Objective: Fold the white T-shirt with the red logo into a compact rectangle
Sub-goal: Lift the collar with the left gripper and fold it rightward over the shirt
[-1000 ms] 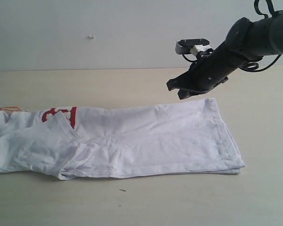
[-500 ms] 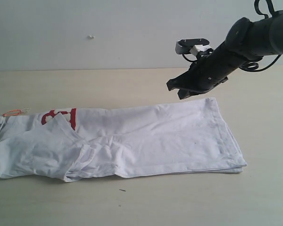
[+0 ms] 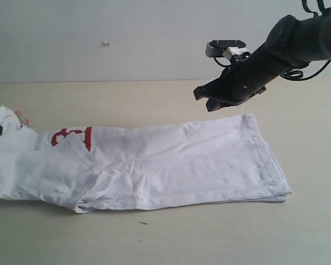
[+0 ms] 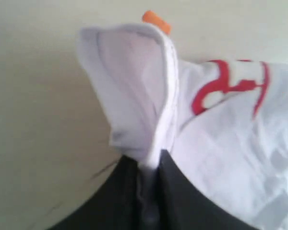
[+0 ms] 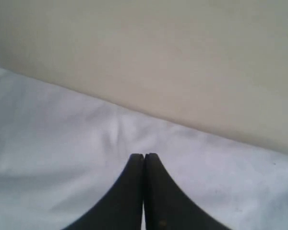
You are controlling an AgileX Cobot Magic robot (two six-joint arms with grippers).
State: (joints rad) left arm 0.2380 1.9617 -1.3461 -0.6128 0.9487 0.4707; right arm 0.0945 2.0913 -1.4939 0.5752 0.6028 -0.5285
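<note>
Lying lengthwise across the pale beige tabletop, the white short-sleeved cotton T-shirt is seen folded into a long band, with its hem end toward the right of the exterior view. A ribbed neck edge is pinched between the closed black fingers of the left gripper and held raised off the surface. The small orange neck tag is seen beyond it. Part of the red-outlined logo is exposed near that end. The right gripper is held above the shirt's far edge, jaws pressed together on nothing.
</note>
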